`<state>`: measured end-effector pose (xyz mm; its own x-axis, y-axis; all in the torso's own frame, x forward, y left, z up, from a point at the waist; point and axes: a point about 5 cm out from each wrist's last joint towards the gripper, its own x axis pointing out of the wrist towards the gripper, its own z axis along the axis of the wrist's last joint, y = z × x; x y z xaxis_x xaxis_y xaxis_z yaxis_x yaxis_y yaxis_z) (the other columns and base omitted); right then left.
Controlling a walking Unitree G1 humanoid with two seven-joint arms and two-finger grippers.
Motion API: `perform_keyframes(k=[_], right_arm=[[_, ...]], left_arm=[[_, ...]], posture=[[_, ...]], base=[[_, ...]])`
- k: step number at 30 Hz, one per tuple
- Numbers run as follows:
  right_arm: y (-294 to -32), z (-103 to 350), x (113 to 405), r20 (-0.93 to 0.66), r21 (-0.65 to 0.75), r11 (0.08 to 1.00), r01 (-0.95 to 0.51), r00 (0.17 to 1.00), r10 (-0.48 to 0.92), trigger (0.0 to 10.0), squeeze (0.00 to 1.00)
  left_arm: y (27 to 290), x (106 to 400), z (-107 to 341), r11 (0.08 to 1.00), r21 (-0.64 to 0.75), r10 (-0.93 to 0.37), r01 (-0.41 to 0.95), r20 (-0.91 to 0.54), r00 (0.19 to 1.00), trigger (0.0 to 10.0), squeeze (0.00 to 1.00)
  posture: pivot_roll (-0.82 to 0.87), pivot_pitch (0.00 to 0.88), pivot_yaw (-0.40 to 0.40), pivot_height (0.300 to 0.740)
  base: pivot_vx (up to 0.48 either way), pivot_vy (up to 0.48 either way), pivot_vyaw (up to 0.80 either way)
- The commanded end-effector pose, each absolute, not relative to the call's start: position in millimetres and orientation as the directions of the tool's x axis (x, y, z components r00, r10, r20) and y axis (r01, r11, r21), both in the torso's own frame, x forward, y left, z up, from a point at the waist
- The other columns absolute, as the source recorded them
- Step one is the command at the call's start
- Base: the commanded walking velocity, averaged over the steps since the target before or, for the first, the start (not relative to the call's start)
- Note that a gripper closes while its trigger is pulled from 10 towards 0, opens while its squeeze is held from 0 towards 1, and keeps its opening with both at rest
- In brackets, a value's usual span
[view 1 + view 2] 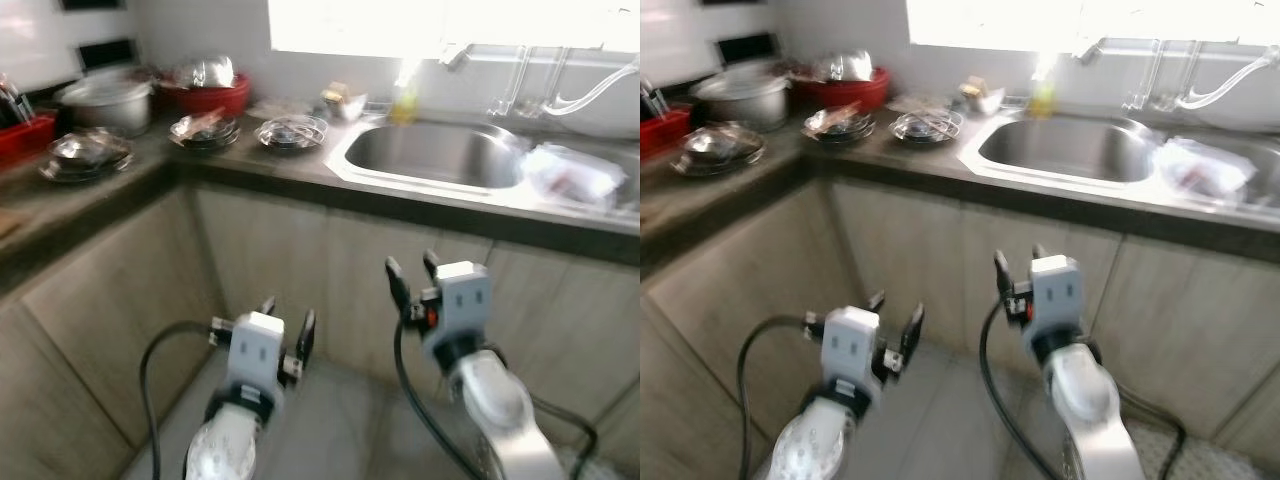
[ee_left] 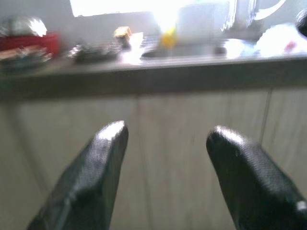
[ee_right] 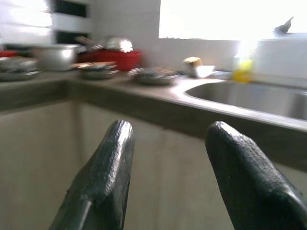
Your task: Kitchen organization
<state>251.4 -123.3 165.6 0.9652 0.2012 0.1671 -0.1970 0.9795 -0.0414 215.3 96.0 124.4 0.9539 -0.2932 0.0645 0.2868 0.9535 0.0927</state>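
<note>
Below the blurred counter (image 1: 120,205), left gripper (image 1: 286,330) and right gripper (image 1: 411,271) hang spread apart, holding nothing.

Left gripper (image 1: 287,324), right gripper (image 1: 411,268) — both raised forward, fingers apart, empty.

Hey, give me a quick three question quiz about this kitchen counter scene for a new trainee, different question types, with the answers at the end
1. True or false: the left gripper is holding a dish.
2. Multiple choice: what sits in the counter right of the stacked plates? A) a stove B) a steel sink C) a microwave
3. Fill in the blank: the red tub stands next to a large metal ____ at the back of the corner.

Key:
1. False. Both the left gripper and the right gripper are open and empty, below the counter edge, in front of the cabinet doors.
2. B
3. pot
</note>
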Motion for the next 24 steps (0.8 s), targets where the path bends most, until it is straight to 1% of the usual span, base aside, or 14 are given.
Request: perform_keyframes(k=[1,21,24], right_arm=[[-122.8,167.4,251.9,0.173,-0.038,0.979,-0.201,0.963,0.205,10.0,0.0],[-121.0,167.3,254.9,0.168,-0.04,0.977,-0.208,0.963,0.212,10.0,0.0],[-121.3,168.2,256.3,0.173,-0.037,0.977,-0.208,0.962,0.212,10.0,0.0]], left_arm=[[95.2,216.6,126.4,0.951,0.11,-0.298,0.289,0.07,0.952,10.0,0.0],[94.0,215.8,126.7,0.951,0.112,-0.296,0.288,0.065,0.953,10.0,0.0],[94.0,215.9,126.9,0.952,0.11,-0.293,0.285,0.066,0.954,10.0,0.0]], posture=[[0.09,0.001,-0.013,0.74],[0.1,0.021,-0.017,0.74],[0.1,0.022,-0.021,0.74]], base=[[0.0,0.0,0.8],[0.0,0.0,0.8],[0.246,0.0,0.8]])
